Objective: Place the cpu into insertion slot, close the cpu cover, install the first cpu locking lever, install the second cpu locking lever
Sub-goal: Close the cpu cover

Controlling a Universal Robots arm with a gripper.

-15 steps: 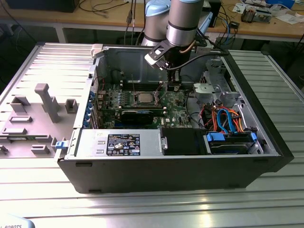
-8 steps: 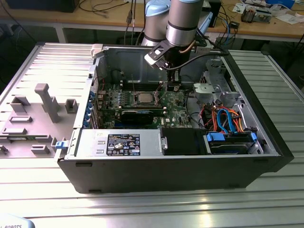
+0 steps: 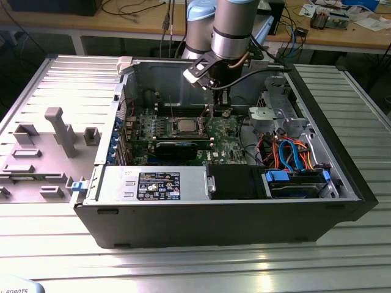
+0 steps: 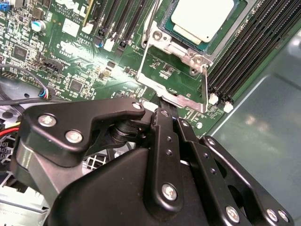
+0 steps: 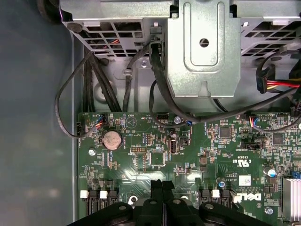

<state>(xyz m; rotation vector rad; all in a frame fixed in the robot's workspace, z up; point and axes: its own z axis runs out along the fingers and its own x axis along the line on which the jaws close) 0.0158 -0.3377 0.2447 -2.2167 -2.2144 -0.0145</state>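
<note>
Black linkage of the pincer point(image 4: 164, 109) fills the foreground in the second wrist view. Its two fingers are closed together at the tips, also seen in the first wrist view point(image 5: 162, 184).
- Tips sit right at the free edge of the cpu cover point(image 4: 175, 98). Cannot tell whether any metal is caught between them.
- Cover is swung open off the insertion slot point(image 4: 231, 29), and green motherboard point(image 4: 70, 61) shows through its square opening.
- The cpu point(image 4: 202, 18) is seated flat in the slot, silvery top up, between banks of memory slots point(image 4: 249, 52).
- Exterior view: open computer case point(image 3: 214, 213) on the ribbed bench point(image 3: 183, 262), with the arm reaching down into it.
- Case contents: motherboard with the cpu point(image 3: 183, 126), long black card point(image 3: 177, 147), blue and orange cables point(image 3: 293, 155).
- First wrist view: metal drive cage point(image 5: 202, 47), black cables point(image 5: 66, 99), coin cell point(image 5: 112, 140) on the board.
</note>
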